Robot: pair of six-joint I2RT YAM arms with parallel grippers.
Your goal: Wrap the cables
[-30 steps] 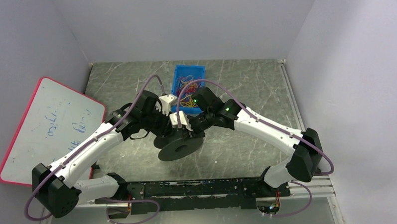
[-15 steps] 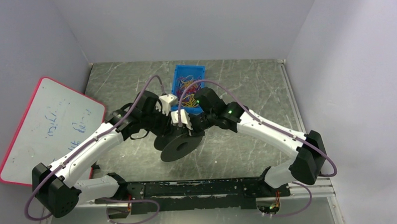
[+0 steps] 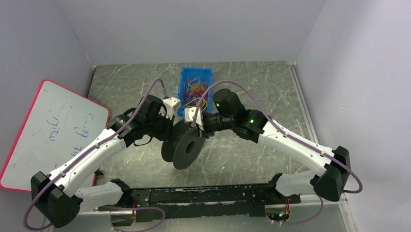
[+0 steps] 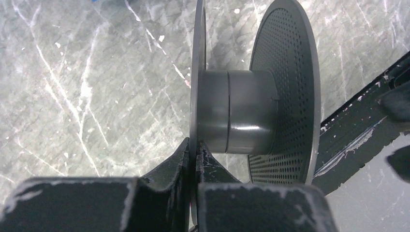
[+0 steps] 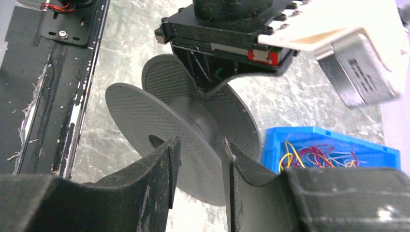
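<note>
The spool (image 3: 185,147) was dark grey, its flanges patterned with fine perforated dots. The worktop (image 3: 254,88) was grey-green marble with white veins. The cables (image 3: 195,90) were yellow and red, in a blue bin (image 3: 196,71). The whiteboard (image 3: 49,132) was white, red-edged, with blue scribbles.

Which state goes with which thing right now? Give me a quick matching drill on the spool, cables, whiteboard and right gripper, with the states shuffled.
1 spool
2 cables
3 whiteboard
4 right gripper

A in the blue bin
B open, close to the spool
C red-framed, at the far left
D flange clamped by the left gripper

Pairs: 1-D, 2-A, 3-C, 4-B
</note>
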